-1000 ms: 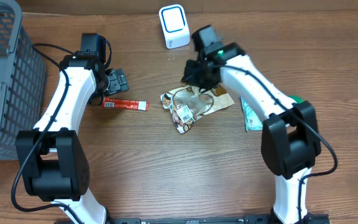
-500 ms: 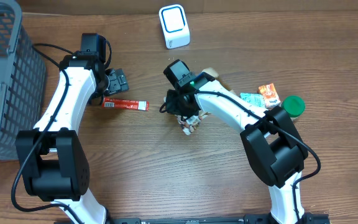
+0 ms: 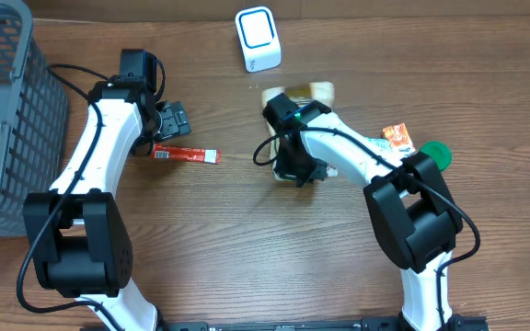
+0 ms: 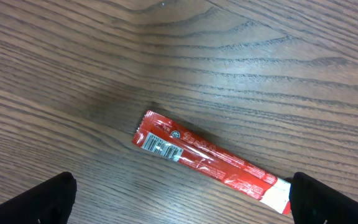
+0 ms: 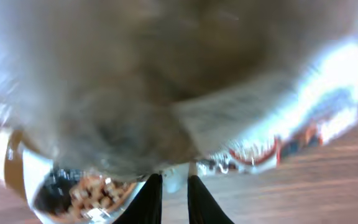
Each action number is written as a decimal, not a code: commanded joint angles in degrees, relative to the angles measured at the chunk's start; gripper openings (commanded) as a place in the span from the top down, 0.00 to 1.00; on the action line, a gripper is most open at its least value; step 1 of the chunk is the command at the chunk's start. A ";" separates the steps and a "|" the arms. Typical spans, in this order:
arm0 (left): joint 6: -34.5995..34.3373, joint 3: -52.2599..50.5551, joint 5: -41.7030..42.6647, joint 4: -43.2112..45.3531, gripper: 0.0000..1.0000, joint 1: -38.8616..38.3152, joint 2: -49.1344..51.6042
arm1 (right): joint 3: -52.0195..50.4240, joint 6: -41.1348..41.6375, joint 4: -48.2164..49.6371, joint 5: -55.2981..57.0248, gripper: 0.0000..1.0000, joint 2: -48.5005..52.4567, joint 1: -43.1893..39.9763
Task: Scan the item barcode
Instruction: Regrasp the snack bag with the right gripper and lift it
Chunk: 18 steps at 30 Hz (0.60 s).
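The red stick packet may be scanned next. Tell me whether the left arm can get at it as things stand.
Probably yes. The left gripper hangs open right over the red stick packet, which lies flat on the bare tabletop with nothing on or against it.

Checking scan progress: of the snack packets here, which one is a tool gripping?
The brownish snack bag, clamped in the right tool; the red stick packet and small orange packet lie free.
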 commanded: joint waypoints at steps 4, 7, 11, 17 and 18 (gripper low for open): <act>1.09 0.85 -0.70 0.13 0.00 -0.11 -0.26 | 4.52 -10.91 -6.14 -4.61 0.85 -1.20 -0.46; 1.09 0.85 -0.70 0.13 0.00 -0.11 -0.26 | 7.91 -14.64 -7.50 -4.70 0.86 -1.42 -0.46; 1.09 0.85 -0.70 0.13 0.00 -0.11 -0.26 | 8.90 -16.74 -1.75 -4.33 0.87 -1.40 -0.48; 1.09 0.85 -0.70 0.13 0.00 -0.11 -0.26 | 8.76 -16.72 6.69 -4.28 0.89 -1.18 -0.55; 1.09 0.85 -0.70 0.13 0.01 -0.11 -0.26 | 8.76 -16.72 8.26 -3.87 0.89 -1.07 -0.55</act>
